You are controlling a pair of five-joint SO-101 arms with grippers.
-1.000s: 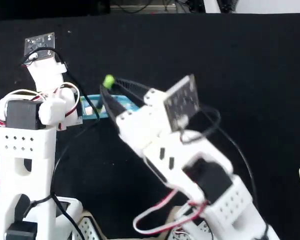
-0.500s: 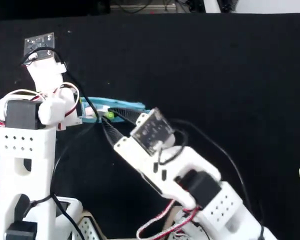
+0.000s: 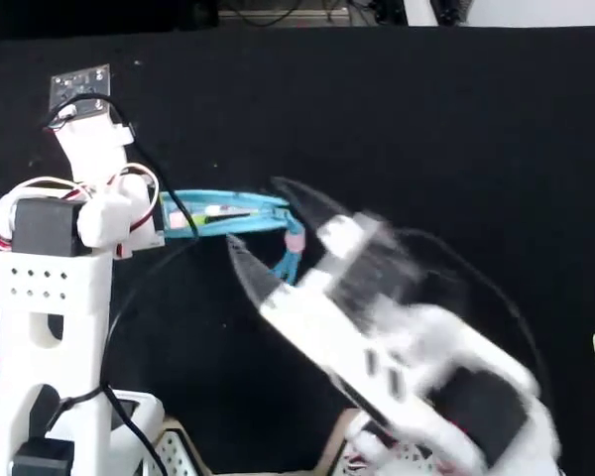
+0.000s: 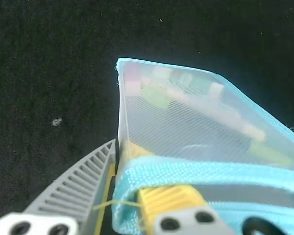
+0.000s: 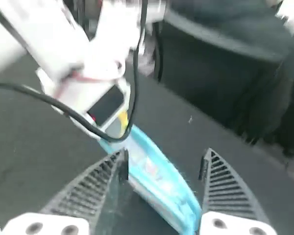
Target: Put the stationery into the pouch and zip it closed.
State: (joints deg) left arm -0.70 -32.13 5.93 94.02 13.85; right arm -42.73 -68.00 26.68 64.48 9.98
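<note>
Right pincer (image 5: pixel 165 156) pulled back, one pouch (image 3: pixel 228 211)

Right claw (image 5: pixel 165 156) now open and empty.

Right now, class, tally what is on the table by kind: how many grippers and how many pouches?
Grippers: 2, the left gripper and the right gripper
Pouches: 1, the blue mesh pouch
Total: 3

Free passage lies over the table (image 3: pixel 456 119) beyond the pouch (image 3: pixel 210 211) and to its right. The left arm (image 3: pixel 50 288) blocks one end; the right gripper (image 3: pixel 253 213), jaws open, straddles the other.
</note>
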